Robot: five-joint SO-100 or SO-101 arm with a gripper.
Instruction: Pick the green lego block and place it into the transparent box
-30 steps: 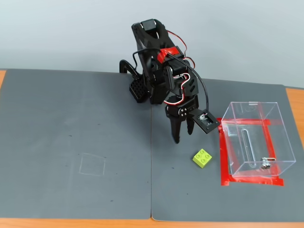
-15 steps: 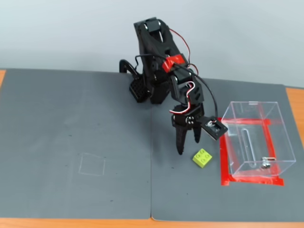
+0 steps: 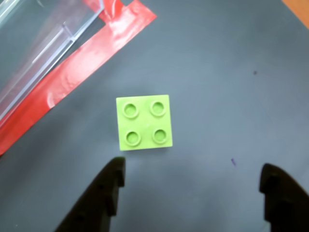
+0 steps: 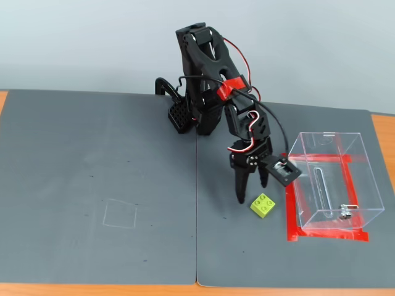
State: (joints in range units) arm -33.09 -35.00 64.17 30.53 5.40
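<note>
The green lego block is a lime brick with four studs, lying flat on the dark grey mat; in the fixed view it lies just left of the transparent box. The box's clear wall shows at the top left of the wrist view. My gripper is open, its two black fingers spread wide, hovering over the mat beside the block and not touching it. In the fixed view the gripper points down just above and left of the block.
Red tape marks the box's outline on the mat. A faint square outline is drawn on the left mat. The arm's base stands at the back centre. Orange table edge shows at the sides.
</note>
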